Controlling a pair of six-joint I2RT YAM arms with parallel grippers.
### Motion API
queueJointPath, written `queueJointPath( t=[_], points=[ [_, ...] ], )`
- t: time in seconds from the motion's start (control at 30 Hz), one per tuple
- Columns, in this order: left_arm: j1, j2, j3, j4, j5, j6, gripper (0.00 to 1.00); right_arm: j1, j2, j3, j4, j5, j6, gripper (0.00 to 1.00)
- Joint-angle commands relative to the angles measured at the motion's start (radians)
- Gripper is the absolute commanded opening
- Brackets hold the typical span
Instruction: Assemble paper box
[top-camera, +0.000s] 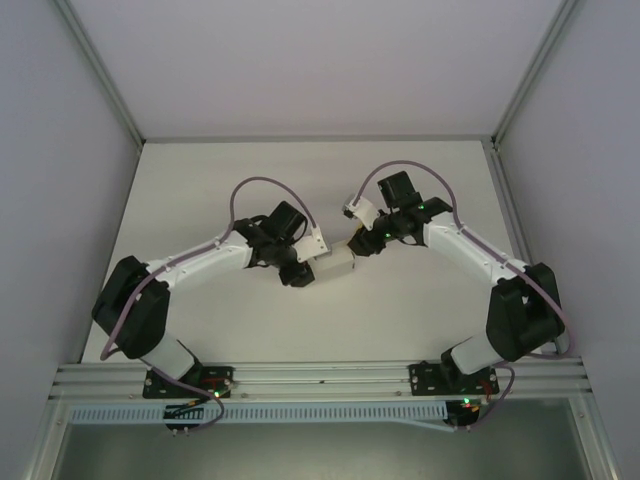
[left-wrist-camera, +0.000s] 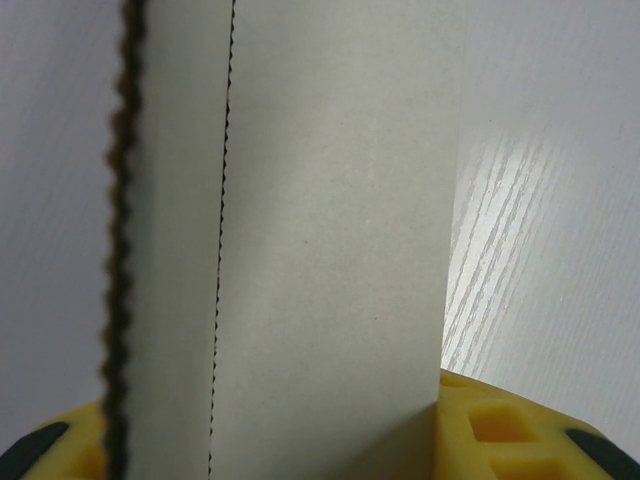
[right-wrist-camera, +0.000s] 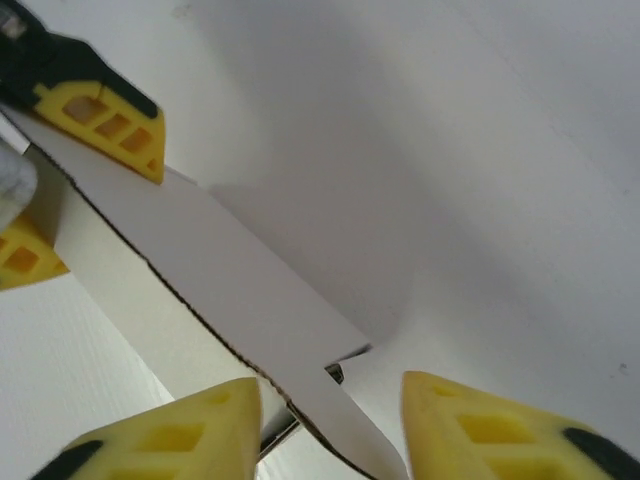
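Gripping the paper box (top-camera: 337, 265) with my left gripper (left-wrist-camera: 270, 405): a card panel stands between its yellow fingers (left-wrist-camera: 500, 425), pressed against the right-hand one, so I read it as clamped.

Right gripper (right-wrist-camera: 330, 385): jaws apart, straddling the tip of a loose flap (right-wrist-camera: 215, 255), with a gap showing on one side. Not pinched yet, as far as I can see.

Box is mid-table (top-camera: 300, 170), between the two grippers. I cannot tell whether it rests on the surface or is lifted.

Progress, my judgement: partway. From above the card already reads as a small low block, so the main walls look folded. The flap juts out untucked, and a perforated fold line (left-wrist-camera: 220, 250) lies flat, unfolded. Left to do: fold and tuck that flap, and check the far side, which is hidden.

Count: one box, one loose flap seen, two grippers, four yellow fingers in the right wrist view.
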Motion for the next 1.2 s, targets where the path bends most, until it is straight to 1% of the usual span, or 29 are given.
queueJointPath(
  t=[0.0, 0.07, 0.1, 0.2, 0.3, 0.4, 0.47, 0.57, 0.67, 0.8, 0.87, 0.93, 1.07, 1.17],
  points=[
    [0.006, 0.009, 0.038, -0.025, -0.017, -0.014, 0.31, 0.009, 0.018, 0.044, -0.044, 0.021, 0.007, 0.23],
    [0.007, 0.007, 0.038, -0.023, -0.023, -0.017, 0.31, 0.012, 0.025, 0.053, -0.064, 0.029, 0.027, 0.12],
    [0.005, 0.007, 0.041, -0.02, -0.031, -0.023, 0.31, 0.014, 0.027, 0.061, -0.073, 0.035, 0.045, 0.08],
    [0.005, 0.015, 0.055, -0.019, -0.056, -0.048, 0.31, 0.025, 0.032, 0.077, -0.083, 0.045, 0.147, 0.0],
    [0.005, 0.034, 0.074, -0.019, -0.081, -0.067, 0.31, 0.043, 0.022, 0.081, -0.07, 0.029, 0.307, 0.0],
    [0.004, 0.049, 0.084, -0.011, -0.083, -0.076, 0.31, 0.068, -0.008, 0.037, -0.001, -0.005, 0.459, 0.0],
    [0.004, 0.058, 0.087, -0.001, -0.086, -0.08, 0.31, 0.087, -0.027, -0.002, 0.061, 0.019, 0.567, 0.0],
    [0.005, 0.065, 0.083, 0.023, -0.077, -0.073, 0.31, 0.114, -0.057, -0.088, 0.175, 0.074, 0.678, 0.0],
    [0.008, 0.075, 0.083, 0.033, -0.073, -0.068, 0.31, 0.12, -0.085, -0.175, 0.28, 0.09, 0.714, 0.0],
    [0.019, 0.091, 0.087, 0.042, -0.074, -0.068, 0.31, 0.12, -0.094, -0.233, 0.355, 0.093, 0.814, 0.0],
    [0.024, 0.093, 0.084, 0.052, -0.07, -0.066, 0.31, 0.125, -0.085, -0.253, 0.373, 0.091, 0.832, 0.0],
    [0.03, 0.091, 0.076, 0.065, -0.065, -0.059, 0.31, 0.127, -0.079, -0.283, 0.387, 0.107, 0.829, 0.0],
    [0.059, 0.096, 0.068, 0.089, -0.034, -0.052, 0.31, 0.135, -0.091, -0.357, 0.423, 0.189, 0.804, 0.0],
    [0.085, 0.1, 0.058, 0.111, -0.007, -0.041, 0.31, 0.149, -0.1, -0.429, 0.46, 0.229, 0.726, 0.0]
  ],
)
